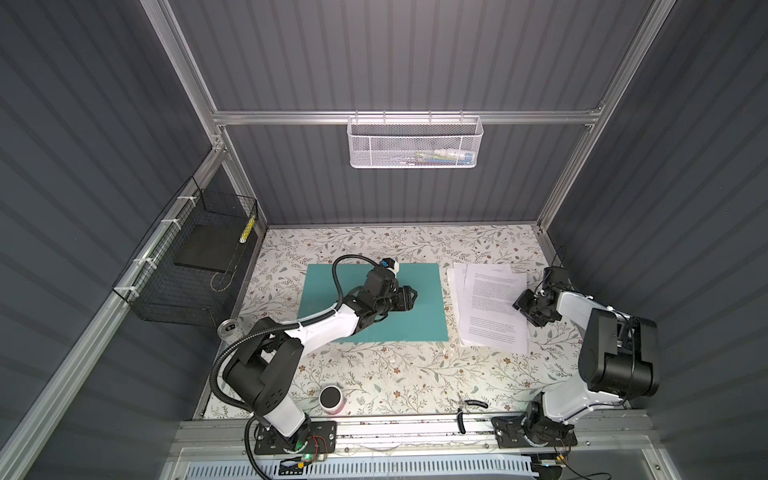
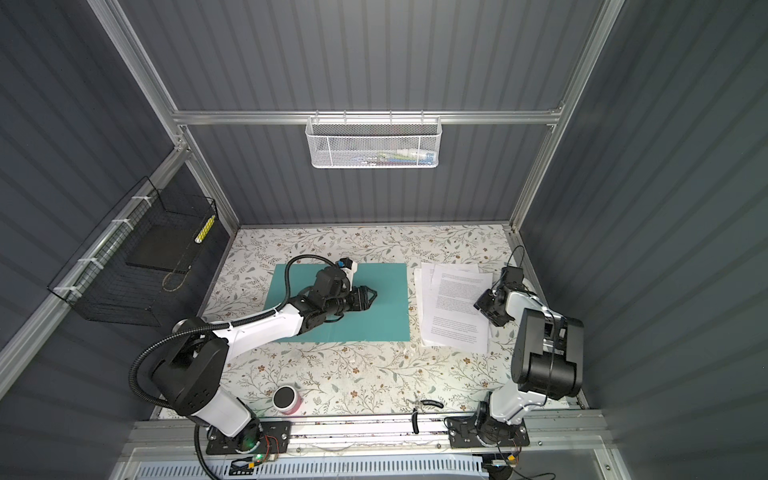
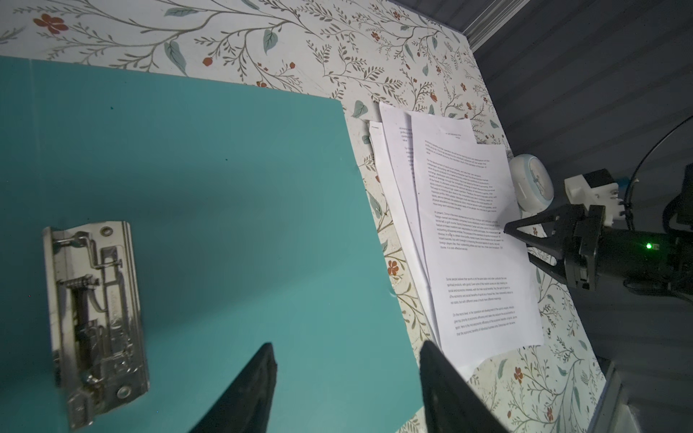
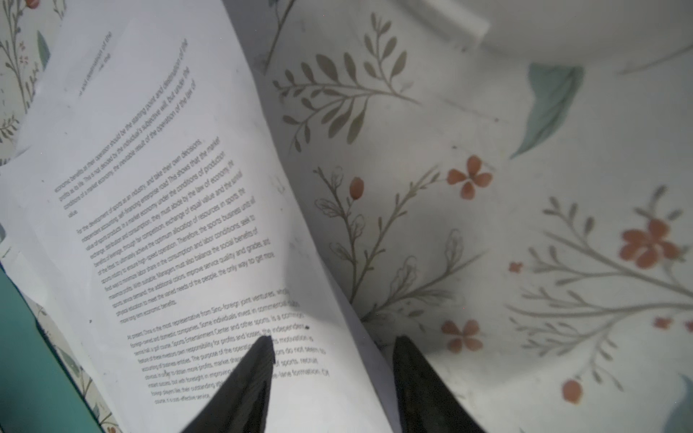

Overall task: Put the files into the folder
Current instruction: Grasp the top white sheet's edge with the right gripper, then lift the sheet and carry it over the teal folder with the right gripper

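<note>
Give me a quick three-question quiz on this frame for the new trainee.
1. True or false: the files lie inside the folder.
2. The left gripper is over: A) the files B) the folder C) the black wire basket.
3. Which gripper is at the files' edge, and are its jaws open or shut?
Key: 1 false, they lie beside it; 2 B; 3 right gripper, open.

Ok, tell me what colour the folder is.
Plain teal-green. The folder shows best in the left wrist view, with a silvery metal clip on it.
</note>
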You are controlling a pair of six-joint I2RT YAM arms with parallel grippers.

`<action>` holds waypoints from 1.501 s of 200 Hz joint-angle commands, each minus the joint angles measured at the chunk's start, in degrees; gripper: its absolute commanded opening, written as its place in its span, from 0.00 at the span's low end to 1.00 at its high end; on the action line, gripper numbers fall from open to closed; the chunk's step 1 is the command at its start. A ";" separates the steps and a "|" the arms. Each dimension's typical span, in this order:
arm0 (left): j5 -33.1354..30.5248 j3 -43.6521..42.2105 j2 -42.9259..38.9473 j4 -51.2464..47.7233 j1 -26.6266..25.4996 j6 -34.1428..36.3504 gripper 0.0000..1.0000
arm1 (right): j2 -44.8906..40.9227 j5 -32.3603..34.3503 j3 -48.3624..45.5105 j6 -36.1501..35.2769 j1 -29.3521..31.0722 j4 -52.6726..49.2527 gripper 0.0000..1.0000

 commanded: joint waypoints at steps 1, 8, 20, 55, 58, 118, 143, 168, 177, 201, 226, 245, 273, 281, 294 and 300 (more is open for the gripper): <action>0.76 -0.65 0.48 0.20 0.52 -0.53 0.62 | 0.40 -1.32 0.90 0.58 -0.22 0.12 0.48; 0.76 -0.59 0.57 0.20 0.53 -0.48 0.61 | 0.23 -1.37 0.84 0.56 -0.21 0.11 0.47; 0.84 -0.60 0.76 0.33 0.53 -0.69 0.61 | 0.04 -1.49 0.71 0.59 -0.20 0.12 0.44; 1.03 -0.83 1.05 0.73 0.62 -1.07 0.60 | -0.44 -2.09 0.53 0.39 -0.28 -0.14 0.27; 1.03 -0.82 1.05 0.76 0.61 -1.01 0.60 | -0.58 -2.17 0.47 0.39 -0.24 -0.15 0.24; 0.94 -1.17 0.02 0.64 0.61 -1.20 0.59 | -3.05 -3.41 0.08 0.55 -0.20 -0.94 0.00; 0.67 -1.53 -0.85 0.40 0.61 -1.11 0.59 | -5.56 -8.21 0.00 1.98 0.11 -0.81 0.00; 0.58 -1.01 -2.03 -0.67 0.64 -0.14 0.60 | -9.41 -13.22 0.49 3.07 1.27 -1.44 0.00; 0.75 -1.00 -2.58 -0.61 0.61 0.06 0.61 | -11.03 -15.04 0.75 3.60 1.75 -1.64 0.00; 2.77 0.21 -3.54 -0.74 0.79 0.52 0.66 | -15.65 -20.08 1.06 5.49 3.83 -1.64 0.00; 6.02 1.46 -4.16 -0.59 1.68 -0.36 0.67 | -20.00 -24.41 1.24 7.98 6.37 -0.89 0.00; 8.11 1.16 -5.28 0.02 3.35 -1.55 0.67 | -22.84 -25.92 1.79 9.37 8.97 -1.02 0.00; 10.24 -0.62 -6.70 1.04 6.07 -3.07 0.67 | -26.53 -28.06 2.46 12.57 12.53 0.09 0.00; 10.17 -0.97 -7.28 0.76 6.68 -2.78 0.67 | -27.53 -28.71 2.55 13.71 13.50 0.79 0.00; 9.90 -1.48 -8.19 0.23 7.73 -2.42 0.67 | -28.17 -29.38 2.90 15.33 14.75 1.70 0.00; 9.88 -1.86 -8.58 0.12 8.18 -2.32 0.67 | -29.47 -29.67 3.11 15.97 15.26 2.29 0.00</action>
